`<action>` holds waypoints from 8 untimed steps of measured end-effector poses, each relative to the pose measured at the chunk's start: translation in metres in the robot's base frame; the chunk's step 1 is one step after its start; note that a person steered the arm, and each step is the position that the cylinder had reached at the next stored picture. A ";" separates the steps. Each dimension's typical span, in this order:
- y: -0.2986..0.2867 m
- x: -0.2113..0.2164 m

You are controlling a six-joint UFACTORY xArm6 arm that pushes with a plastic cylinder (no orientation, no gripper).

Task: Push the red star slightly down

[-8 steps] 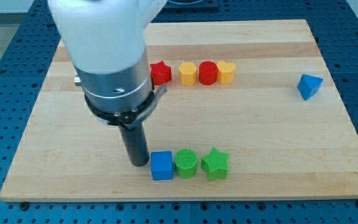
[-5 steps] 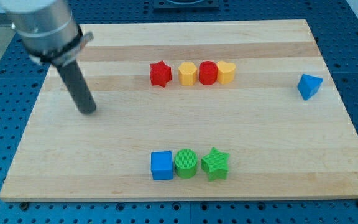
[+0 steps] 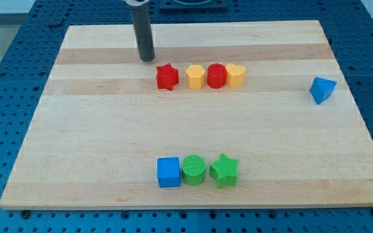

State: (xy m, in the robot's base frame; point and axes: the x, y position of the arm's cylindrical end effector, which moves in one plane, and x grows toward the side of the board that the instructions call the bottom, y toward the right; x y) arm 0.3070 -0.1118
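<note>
The red star [image 3: 167,76] lies on the wooden board [image 3: 96,142] in its upper half, at the left end of a row of blocks. My tip [image 3: 147,59] stands just above and to the left of the red star, a small gap away, not touching it. To the star's right follow a yellow hexagon-like block [image 3: 195,76], a red cylinder [image 3: 216,76] and a yellow heart [image 3: 236,75].
A blue triangle-like block [image 3: 322,89] lies near the view's right edge. A blue cube [image 3: 168,172], a green cylinder [image 3: 194,170] and a green star [image 3: 224,170] form a row near the view's bottom.
My tip went from beside the blue cube to the board's left side, then up and right to a spot just above-left of the red star. No block has moved.
</note>
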 end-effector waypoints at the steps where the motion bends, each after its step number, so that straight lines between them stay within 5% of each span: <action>1: -0.016 0.004; 7: 0.063 0.031; 8: 0.070 0.063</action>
